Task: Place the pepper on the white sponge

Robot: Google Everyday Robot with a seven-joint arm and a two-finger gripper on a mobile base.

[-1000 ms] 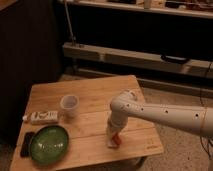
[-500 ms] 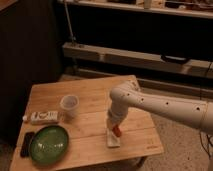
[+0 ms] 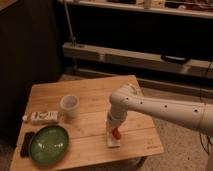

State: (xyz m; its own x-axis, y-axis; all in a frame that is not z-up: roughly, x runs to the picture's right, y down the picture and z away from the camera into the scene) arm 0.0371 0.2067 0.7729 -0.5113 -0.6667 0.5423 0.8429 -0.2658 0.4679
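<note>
The wooden table point(image 3: 85, 105) stood in a dim room. The hand point(image 3: 114, 129) hung low near the front edge, right over the white sponge point(image 3: 113, 140), with the pepper point(image 3: 116, 133) at its tip; whether it gripped, I couldn't tell. A green bowl point(image 3: 48, 144) sat well left.

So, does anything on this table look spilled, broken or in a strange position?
Nothing stands out but the white box, which lies on its side. The gripper is low over the white sponge with the pepper at its tip. The green bowl and the cup sit upright and unspilled.
</note>
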